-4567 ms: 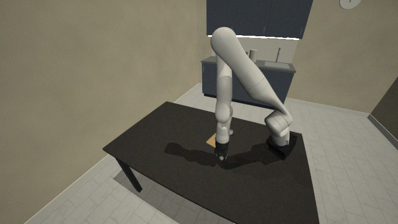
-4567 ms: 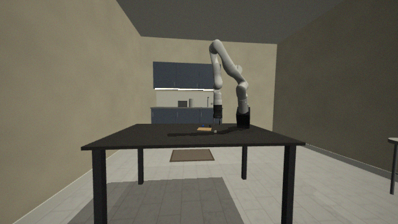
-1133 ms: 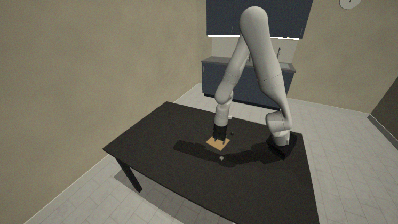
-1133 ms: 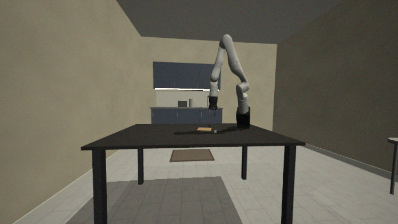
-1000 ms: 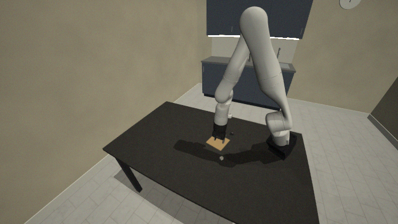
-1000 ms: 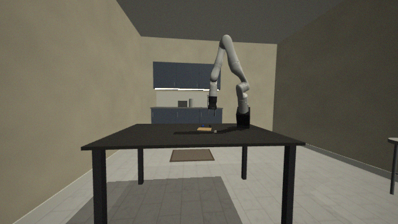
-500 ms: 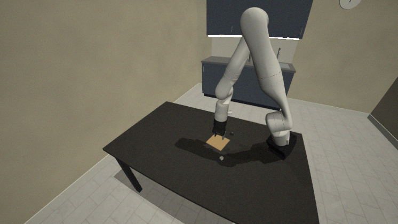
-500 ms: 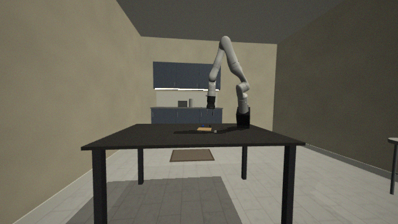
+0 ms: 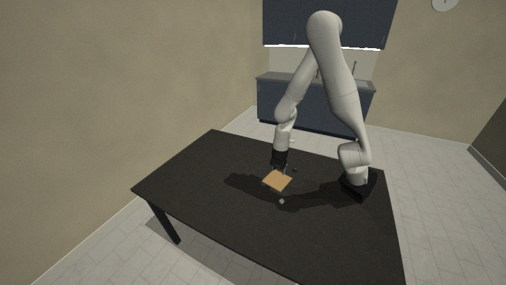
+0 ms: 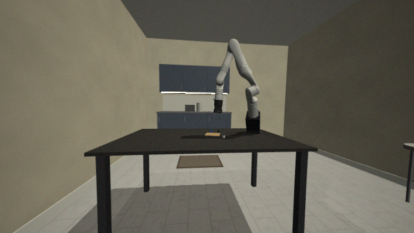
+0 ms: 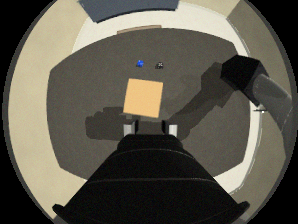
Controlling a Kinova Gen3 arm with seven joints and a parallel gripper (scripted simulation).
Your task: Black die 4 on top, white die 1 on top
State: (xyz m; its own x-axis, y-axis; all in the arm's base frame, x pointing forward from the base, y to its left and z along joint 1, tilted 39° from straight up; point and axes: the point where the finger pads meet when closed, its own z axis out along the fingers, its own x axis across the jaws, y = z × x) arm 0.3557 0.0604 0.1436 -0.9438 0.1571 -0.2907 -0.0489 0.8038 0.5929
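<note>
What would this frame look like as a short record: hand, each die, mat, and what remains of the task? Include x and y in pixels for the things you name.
hand: open, raised above the table, holding nothing (image 9: 279, 170) (image 10: 217, 117) (image 11: 150, 128)
mat: orange-tan (image 9: 277, 180) (image 10: 212, 134) (image 11: 143, 98), flat on the table (image 9: 198, 169) (image 10: 162, 144) (image 11: 80, 85)
white die: (image 9: 281, 201) (image 10: 223, 136) on the table, off the mat
black die: (image 9: 294, 169) (image 10: 218, 131) (image 11: 159, 65) on the table, off the mat
blue die: (image 10: 211, 131) (image 11: 140, 64) off the mat, near the black die
top faces: too small to read
remaining: black, white and blue dice still need to go onto the mat

Hand (image 9: 279, 170) (image 10: 217, 116) (image 11: 150, 124) risen, moved from above the white die (image 9: 281, 201) (image 10: 223, 136) toward the kitchen side; mat (image 9: 277, 180) (image 10: 212, 134) (image 11: 143, 98) uncovered in top view
</note>
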